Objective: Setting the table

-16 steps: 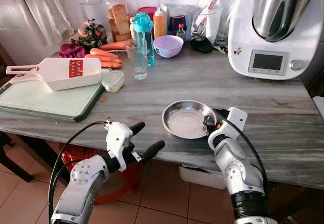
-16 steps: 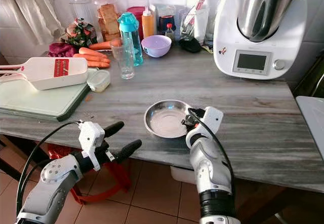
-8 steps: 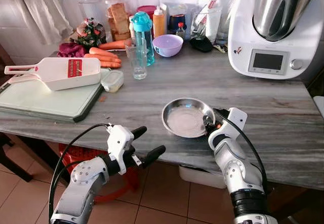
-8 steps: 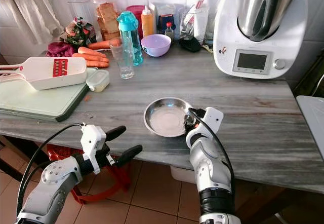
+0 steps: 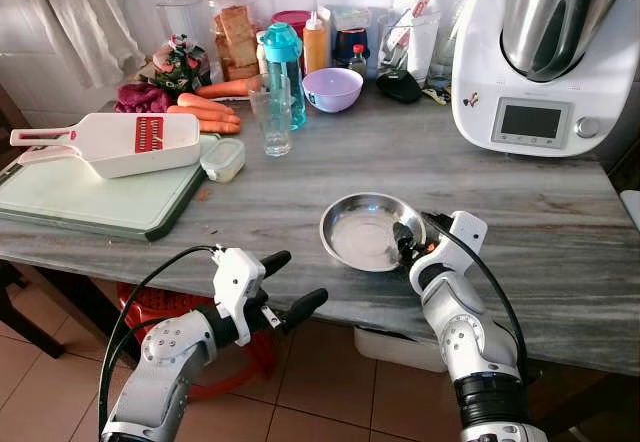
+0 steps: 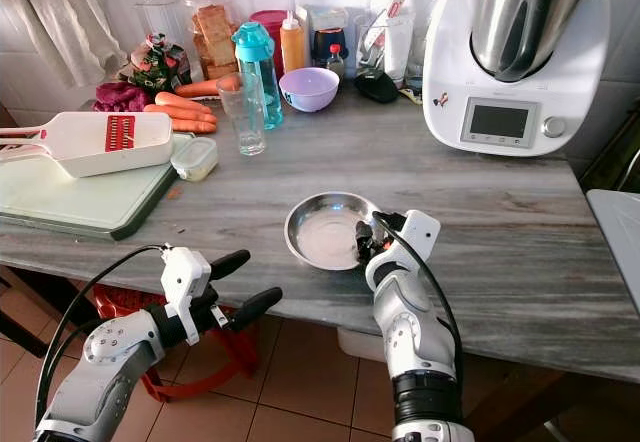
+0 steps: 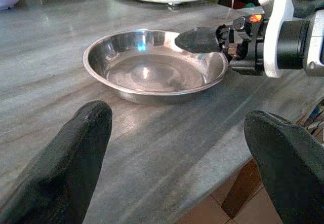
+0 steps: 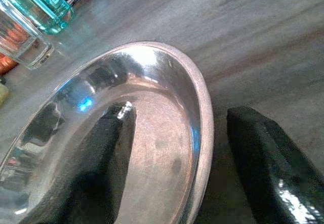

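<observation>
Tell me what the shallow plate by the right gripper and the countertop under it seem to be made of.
The plate looks like polished metal, probably stainless steel: silvery, with mirror-like reflections. The countertop looks like grey veined stone, perhaps marble or a laminate imitation, with a slight sheen. The right gripper straddles the plate's rim.

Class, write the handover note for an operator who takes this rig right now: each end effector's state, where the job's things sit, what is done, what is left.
Right end effector: open, astride the near right rim of the steel plate, one finger inside, one outside; not yet closed on it.
Left end effector: open, empty, held in front of the table edge, a little above tabletop height.
The plate rests flat on the grey table, near its front edge. A drinking glass stands further back, beside the teal bottle.
Done: right fingers lined up on the rim.
Left: close, lift and carry the plate to its place; probably the glass after.
</observation>
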Controlling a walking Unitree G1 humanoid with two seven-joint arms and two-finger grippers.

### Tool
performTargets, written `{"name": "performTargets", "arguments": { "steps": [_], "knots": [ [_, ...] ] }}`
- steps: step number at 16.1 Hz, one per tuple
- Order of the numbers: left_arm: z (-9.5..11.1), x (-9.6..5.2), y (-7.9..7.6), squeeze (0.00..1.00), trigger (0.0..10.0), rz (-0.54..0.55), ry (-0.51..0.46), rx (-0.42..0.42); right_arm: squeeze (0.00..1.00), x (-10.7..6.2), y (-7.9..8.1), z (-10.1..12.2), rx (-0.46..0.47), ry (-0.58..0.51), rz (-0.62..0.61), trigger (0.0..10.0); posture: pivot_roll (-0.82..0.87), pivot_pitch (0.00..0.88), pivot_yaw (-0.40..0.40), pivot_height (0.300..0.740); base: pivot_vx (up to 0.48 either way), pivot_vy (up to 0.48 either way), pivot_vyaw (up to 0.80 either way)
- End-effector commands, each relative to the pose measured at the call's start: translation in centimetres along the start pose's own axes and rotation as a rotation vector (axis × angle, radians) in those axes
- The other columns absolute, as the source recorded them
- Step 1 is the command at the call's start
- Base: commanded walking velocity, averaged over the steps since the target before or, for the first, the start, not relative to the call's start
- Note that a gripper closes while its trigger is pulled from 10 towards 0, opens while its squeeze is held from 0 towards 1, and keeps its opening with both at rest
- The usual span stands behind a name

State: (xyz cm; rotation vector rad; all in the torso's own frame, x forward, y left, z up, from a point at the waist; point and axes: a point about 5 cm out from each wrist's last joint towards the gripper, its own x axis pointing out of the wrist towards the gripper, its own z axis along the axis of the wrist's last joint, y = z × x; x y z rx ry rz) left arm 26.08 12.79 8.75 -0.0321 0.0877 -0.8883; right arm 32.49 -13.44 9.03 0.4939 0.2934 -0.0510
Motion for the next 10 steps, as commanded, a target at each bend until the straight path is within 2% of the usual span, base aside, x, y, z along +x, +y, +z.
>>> {"name": "performTargets", "arguments": {
  "steps": [1, 3, 6, 8, 10],
  "knots": [
    [-0.1, -0.1, -0.1, 0.0, 10.0, -0.019, 0.01, -0.007, 1.0, 0.0, 0.2, 1.2, 0.007, -0.053, 0.001, 10.0, -0.01, 0.006, 0.046, 0.74, 0.0, 0.0, 0.0],
    [0.1, -0.1, -0.2, 0.0, 10.0, -0.013, 0.003, -0.011, 1.0, -0.5, 0.2, 2.4, -0.039, -0.154, -0.009, 10.0, -0.01, 0.008, 0.047, 0.74, 0.0, 0.0, 0.0],
    [0.2, -0.2, -0.2, 0.0, 10.0, 0.006, -0.002, -0.01, 1.0, -1.4, 0.2, 3.1, -0.093, -0.224, 0.008, 10.0, -0.01, 0.008, 0.047, 0.74, 0.0, 0.0, 0.0],
    [0.3, -0.3, 0.2, 0.0, 10.0, 0.075, 0.0, -0.004, 1.0, -2.3, -0.4, 3.4, -0.148, -0.252, -0.009, 10.0, -0.01, 0.014, 0.051, 0.74, 0.0, 0.0, 0.0],
    [0.4, 0.0, 1.1, 0.0, 10.0, 0.174, 0.011, 0.032, 1.0, -2.9, -0.9, 3.3, -0.137, -0.24, -0.021, 10.0, -0.02, 0.02, 0.058, 0.74, 0.0, 0.0, 0.0]
  ]
}}
